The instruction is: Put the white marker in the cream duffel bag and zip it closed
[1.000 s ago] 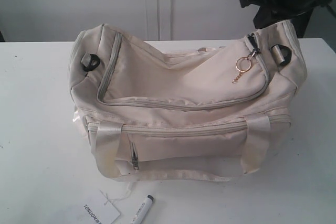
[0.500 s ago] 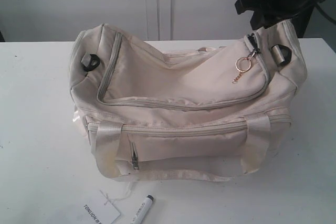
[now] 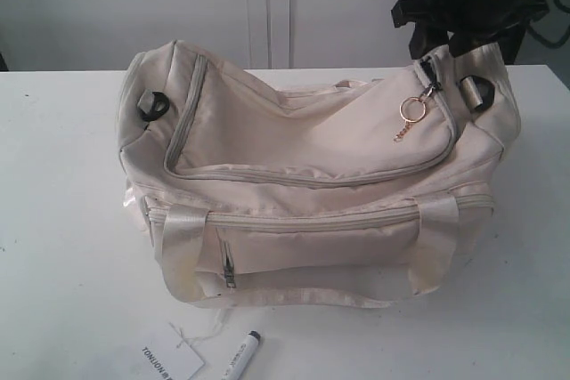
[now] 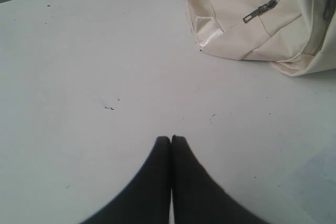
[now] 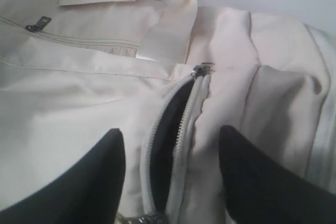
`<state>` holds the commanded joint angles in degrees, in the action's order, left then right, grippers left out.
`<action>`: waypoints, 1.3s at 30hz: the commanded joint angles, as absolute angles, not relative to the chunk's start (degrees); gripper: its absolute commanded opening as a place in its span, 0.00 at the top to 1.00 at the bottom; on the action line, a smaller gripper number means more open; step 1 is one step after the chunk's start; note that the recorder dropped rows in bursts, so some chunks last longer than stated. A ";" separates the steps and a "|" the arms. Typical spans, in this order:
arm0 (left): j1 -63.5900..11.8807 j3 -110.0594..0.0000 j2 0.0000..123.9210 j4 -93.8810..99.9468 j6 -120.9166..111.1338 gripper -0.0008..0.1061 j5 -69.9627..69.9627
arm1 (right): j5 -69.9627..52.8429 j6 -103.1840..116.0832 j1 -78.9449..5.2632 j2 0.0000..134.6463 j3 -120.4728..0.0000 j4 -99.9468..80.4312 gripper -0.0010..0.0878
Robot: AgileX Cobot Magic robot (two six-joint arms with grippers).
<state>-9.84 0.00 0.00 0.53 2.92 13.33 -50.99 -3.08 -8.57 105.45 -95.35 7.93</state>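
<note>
Fabric filled most of my exterior view: a large soft cream duffel bag (image 3: 303, 175) with satin strap handles (image 3: 183, 242) sat in the middle of the white table (image 3: 62, 246). The slim white marker with the dark grey cap (image 3: 240, 355) lay on the table at the near edge, outside the bag, on the near side of its front pocket and apart from it. A flat white paper tag with black lettering (image 3: 169, 364) lay just left of the marker. A gold keyring (image 3: 411, 111) hung on the bag's top toward the right end. The black right arm (image 3: 468, 2) stood over the bag's far right corner; I could not make out its jaws from there.

On the left wrist view, the left gripper (image 4: 170, 139) had its two black fingers pressed together tip to tip, nothing between them, over bare table. A corner of the bag with a small grey zip pull (image 4: 260, 10) lay well apart from the fingertips.

On the right wrist view, the right gripper (image 5: 172, 132) was spread wide and grasped nothing. Its fingers stood either side of a stretch of the bag's zipper (image 5: 181, 129) that gaped, showing a dark interior. A metal slider (image 5: 202, 70) sat at the end of that gap. I could not tell whether the fingers touched the fabric.
</note>
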 joint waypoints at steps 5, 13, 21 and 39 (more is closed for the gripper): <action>-9.84 0.00 0.00 0.53 2.92 0.99 13.33 | -50.75 -2.61 -8.57 106.25 -95.35 8.07 0.36; -9.84 0.00 0.00 0.53 2.92 0.99 13.33 | -50.48 -2.61 -8.57 108.52 -95.35 8.07 0.36; -9.84 0.00 0.00 0.53 2.92 0.99 13.33 | -51.10 -2.61 -8.57 109.54 -95.35 8.07 0.48; -9.84 0.00 0.00 0.53 2.92 0.99 13.33 | -52.39 -2.73 -8.57 107.72 -95.35 8.07 0.99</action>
<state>-9.84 0.00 0.00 0.53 2.92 13.33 -52.39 -2.73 -8.57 107.72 -95.35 8.07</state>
